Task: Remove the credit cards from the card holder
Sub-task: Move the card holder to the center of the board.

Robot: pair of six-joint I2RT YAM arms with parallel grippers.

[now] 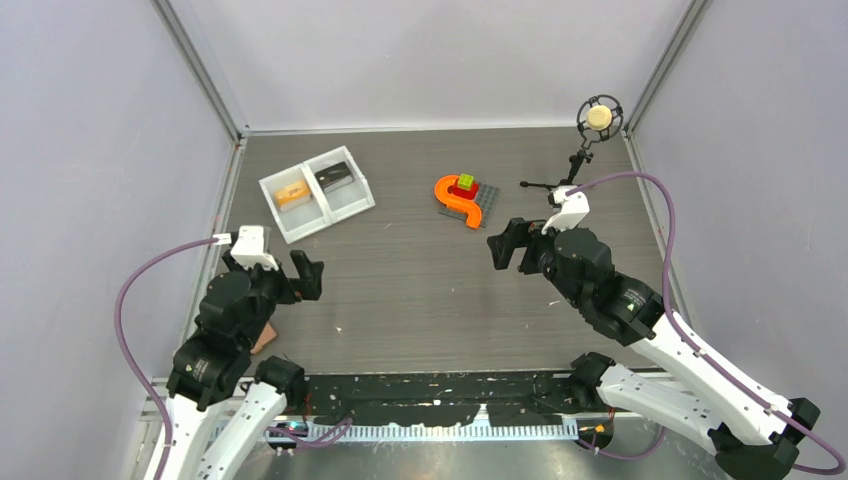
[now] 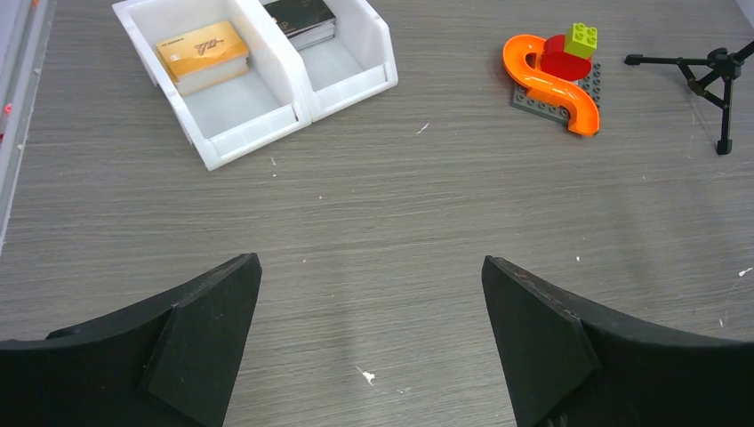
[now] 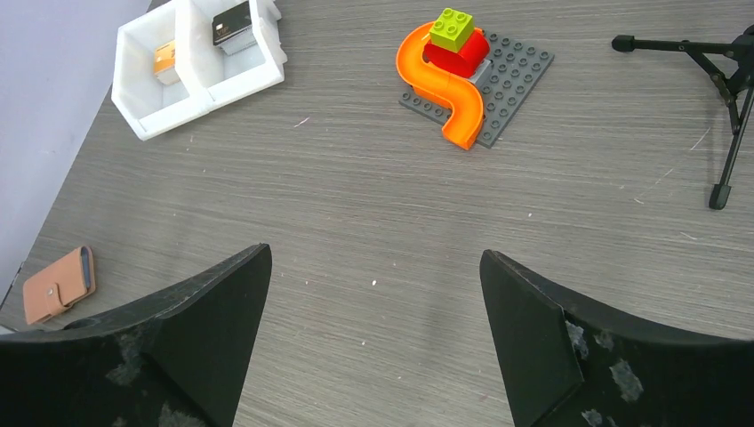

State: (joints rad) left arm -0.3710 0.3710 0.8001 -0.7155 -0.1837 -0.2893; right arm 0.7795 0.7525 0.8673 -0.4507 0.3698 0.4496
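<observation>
The card holder point(image 3: 58, 285) lies folded shut at the table's near left, salmon-brown with its tab fastened. From above only a corner of the card holder point(image 1: 265, 338) shows from under the left arm. The credit cards are hidden. My left gripper point(image 2: 371, 260) is open over bare table, beyond the holder and pointing toward the white tray. My left gripper point(image 1: 275, 270) holds nothing. My right gripper point(image 3: 374, 251) is open too, over the table's middle right with nothing between its fingers. From above, the right gripper point(image 1: 512, 243) points left, far from the holder.
A white two-compartment tray point(image 1: 288, 232) at the back left holds an orange flat pack point(image 2: 202, 52) and a dark one point(image 2: 302, 18). An orange slide toy on a grey baseplate point(image 1: 462, 200) sits at the back middle. A microphone on a small tripod point(image 1: 598, 118) stands at the back right.
</observation>
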